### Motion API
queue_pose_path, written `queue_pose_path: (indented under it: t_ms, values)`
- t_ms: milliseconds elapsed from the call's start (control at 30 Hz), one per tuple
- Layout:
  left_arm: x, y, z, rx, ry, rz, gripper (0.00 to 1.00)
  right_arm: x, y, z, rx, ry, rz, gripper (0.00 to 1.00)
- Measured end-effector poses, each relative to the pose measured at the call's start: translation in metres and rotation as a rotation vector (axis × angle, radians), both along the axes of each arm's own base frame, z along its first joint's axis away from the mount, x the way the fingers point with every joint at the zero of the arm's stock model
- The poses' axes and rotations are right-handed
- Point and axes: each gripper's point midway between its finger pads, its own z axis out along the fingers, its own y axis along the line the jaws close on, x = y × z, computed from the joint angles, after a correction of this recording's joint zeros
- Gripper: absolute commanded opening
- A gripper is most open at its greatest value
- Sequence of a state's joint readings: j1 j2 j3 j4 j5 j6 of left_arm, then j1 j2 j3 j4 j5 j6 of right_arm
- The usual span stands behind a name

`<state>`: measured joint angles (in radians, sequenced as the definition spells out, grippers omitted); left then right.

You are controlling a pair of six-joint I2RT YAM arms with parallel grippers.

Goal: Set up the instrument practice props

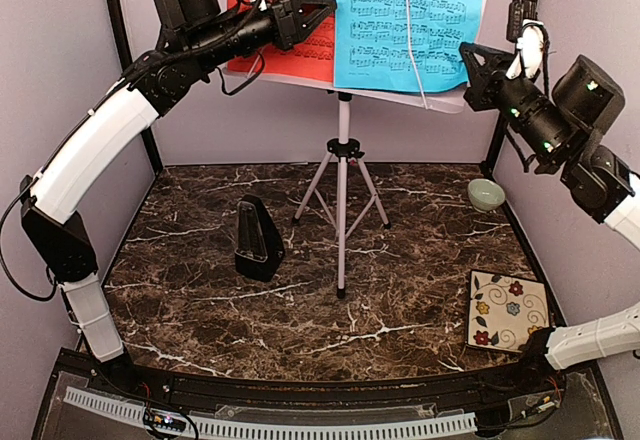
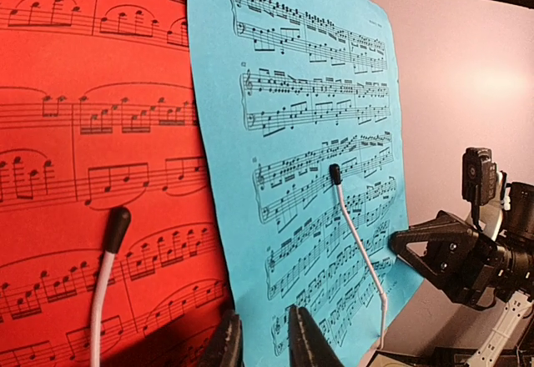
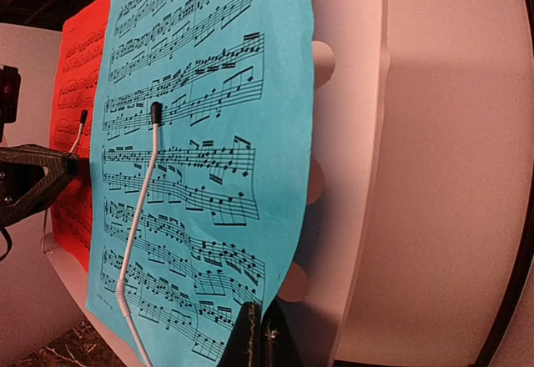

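Overhead: stand (image 1: 342, 190) upright on the table (image 1: 420, 290), red page (image 1: 312, 48) and cyan page (image 1: 400, 20) on its desk (image 1: 445, 100); metronome (image 1: 258, 242) to its left; left gripper (image 1: 322, 8) at the red page, right gripper (image 1: 468, 60) by the desk's right edge. Left wrist: jaws narrowly parted beneath the pages' seam. Right wrist: jaws closed on the cyan page's right edge, near its lower corner.

Brightness: even and bright throughout.
Shadows: soft, from the music stand desk (image 3: 355, 175) onto the wall (image 3: 459, 217) behind.
Focus: blue page (image 2: 309, 133) sharp; left gripper (image 2: 263, 342) blurred close up.
Distortion: wrist views bow at edges.
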<state>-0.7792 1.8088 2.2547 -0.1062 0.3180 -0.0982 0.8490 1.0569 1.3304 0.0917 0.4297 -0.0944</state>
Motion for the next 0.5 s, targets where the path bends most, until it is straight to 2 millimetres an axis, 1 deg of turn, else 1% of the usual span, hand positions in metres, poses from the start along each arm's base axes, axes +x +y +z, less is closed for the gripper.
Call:
queue_pose_path:
  t_ms: [100, 233, 367, 433, 500]
  values:
    - [0.0, 0.0, 0.0, 0.0, 0.0, -0.003, 0.21, 0.001, 0.0, -0.013, -0.009, 0.014, -0.006, 0.0]
    - [-0.001, 0.0, 0.0, 0.001, -0.001, -0.003, 0.22, 0.003, -0.003, -0.023, -0.006, 0.026, -0.022, 0.0]
    - [-0.001, -0.001, 0.0, 0.001, -0.002, -0.007, 0.32, 0.002, -0.008, -0.026, 0.005, 0.027, -0.038, 0.0]
    - [-0.002, -0.001, 0.0, 0.002, -0.002, -0.01, 0.37, 0.001, -0.01, -0.025, 0.011, 0.022, -0.039, 0.03]
    - [-0.002, -0.001, -0.001, 0.004, -0.001, -0.011, 0.43, -0.001, -0.012, -0.022, 0.021, 0.015, -0.041, 0.13]
